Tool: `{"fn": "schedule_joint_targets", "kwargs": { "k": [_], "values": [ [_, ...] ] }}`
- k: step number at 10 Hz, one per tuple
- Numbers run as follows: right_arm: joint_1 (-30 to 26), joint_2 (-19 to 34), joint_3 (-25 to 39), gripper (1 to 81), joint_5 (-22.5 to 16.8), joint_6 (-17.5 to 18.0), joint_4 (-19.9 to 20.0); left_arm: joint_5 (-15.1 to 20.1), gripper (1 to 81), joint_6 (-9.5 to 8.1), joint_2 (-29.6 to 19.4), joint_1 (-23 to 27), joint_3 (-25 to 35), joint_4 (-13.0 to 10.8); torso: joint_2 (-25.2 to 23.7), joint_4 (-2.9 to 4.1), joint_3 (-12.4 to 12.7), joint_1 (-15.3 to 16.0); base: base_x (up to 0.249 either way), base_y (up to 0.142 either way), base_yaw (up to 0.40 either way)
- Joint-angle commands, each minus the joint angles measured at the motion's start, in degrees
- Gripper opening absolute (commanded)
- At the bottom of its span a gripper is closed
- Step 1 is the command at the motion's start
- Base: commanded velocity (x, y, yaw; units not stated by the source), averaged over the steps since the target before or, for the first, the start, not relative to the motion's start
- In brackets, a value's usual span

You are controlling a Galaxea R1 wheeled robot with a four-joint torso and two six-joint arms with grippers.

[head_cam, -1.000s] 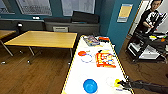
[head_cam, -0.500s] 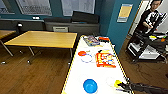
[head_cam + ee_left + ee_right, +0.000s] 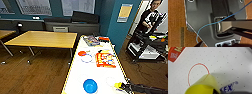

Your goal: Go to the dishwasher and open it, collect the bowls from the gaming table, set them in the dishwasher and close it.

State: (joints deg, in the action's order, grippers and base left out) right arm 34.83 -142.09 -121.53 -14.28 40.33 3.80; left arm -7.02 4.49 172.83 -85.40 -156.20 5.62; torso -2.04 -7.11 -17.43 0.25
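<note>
Roughly midway, by my reading: the robot stands at the gaming table (image 3: 75, 75), so the collecting step is in hand, and at least one bowl (image 3: 90, 85) lies on the white top at the lower middle of the head view, not yet lifted. The dishwasher is not before the camera, so whether it has been opened cannot be judged; loading and closing are plainly left.

At the left of the head view stands a yellow-topped table (image 3: 42, 38) on the wood floor (image 3: 37, 75), just beside the gaming table's far corner and clear of the bowl. Along the gaming table's middle, farther up the frame, lie an orange disc (image 3: 81, 53), a pale ring (image 3: 86, 58), a red and yellow box (image 3: 105, 60) and a printed packet (image 3: 91, 40); none lies between the near edge and the bowl. At the lower right the right gripper (image 3: 120, 86) holds a yellow bowl over the top near the other bowl, to its right and apart from it. In the right wrist view the yellow bowl (image 3: 204, 85) sits above a red circle (image 3: 198, 73) printed on the dotted surface; that gripper is closed on the bowl; whether the left one is spread or closed I cannot tell. At the far right a person (image 3: 150, 17) stands behind a dark cart (image 3: 145, 47), well away.
</note>
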Motion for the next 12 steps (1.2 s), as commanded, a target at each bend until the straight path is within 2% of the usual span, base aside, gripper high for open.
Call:
{"fn": "schedule_joint_targets", "kwargs": {
  "k": [1, 2, 4, 6, 7, 9, 10, 11, 12],
  "values": [
    [-8.4, 8.2, 7.0, 1.0, -4.0, -0.1, 0.8, 3.9, 81.1, 0.17, 0.1, 0.8, 0.0, 0.4, 0.0, 0.0, 0.0, 0.0, 0.0, 0.0, 0.0],
    [-9.5, 13.2, 13.1, 1.0, -5.9, -0.2, -0.1, 3.9, 81.1, 0.17, 0.2, 0.8, 0.1, 0.3, 0.0, 0.0, 0.0, 0.0, 0.0, 0.0, 0.0],
    [-10.0, 25.7, 25.2, 1.0, -5.9, -1.1, -0.3, 3.9, 81.1, 0.18, 0.2, 0.8, 0.2, 0.0, 0.0, 0.0, 0.0, 0.0, 0.0, 0.0, 0.0],
    [-9.1, 37.7, 38.7, 1.0, -6.6, -7.2, -0.1, 3.8, 81.1, 0.26, 0.4, 0.8, 0.3, -0.2, 0.0, 0.0, 0.0, 0.0, 0.0, 0.0, 0.0],
    [-8.0, 41.5, 43.0, 1.0, -6.7, -7.6, -0.5, 3.8, 81.1, 0.26, 0.5, 0.8, 0.3, -0.3, 0.0, 0.0, 0.0, 0.0, 0.0, 0.0, 0.0],
    [-2.7, 49.9, 52.8, 1.0, -6.2, -12.0, 0.4, 3.8, 81.1, 0.35, 0.6, 0.8, 0.3, -0.3, 0.0, 0.0, 0.0, 0.0, 0.0, 0.0, 0.0],
    [1.3, 54.3, 57.5, 1.0, -4.7, -16.3, 3.4, 3.9, 81.1, 0.35, 0.6, 0.8, 0.3, -0.3, 0.0, 0.0, 0.0, 0.0, 0.0, 0.0, 0.0],
    [5.9, 57.5, 59.8, 1.0, -0.5, -22.3, 7.5, 3.9, 81.1, 0.35, 0.6, 0.8, 0.3, -0.3, 0.0, 0.0, 0.0, 0.0, 0.0, 0.0, 0.0],
    [10.7, 59.1, 60.9, 1.0, 1.8, -27.8, 11.7, 3.9, 81.1, 0.35, 0.6, 0.8, 0.3, -0.3, 0.0, 0.0, 0.0, 0.0, 0.0, 0.0, 0.0]
  ]
}}
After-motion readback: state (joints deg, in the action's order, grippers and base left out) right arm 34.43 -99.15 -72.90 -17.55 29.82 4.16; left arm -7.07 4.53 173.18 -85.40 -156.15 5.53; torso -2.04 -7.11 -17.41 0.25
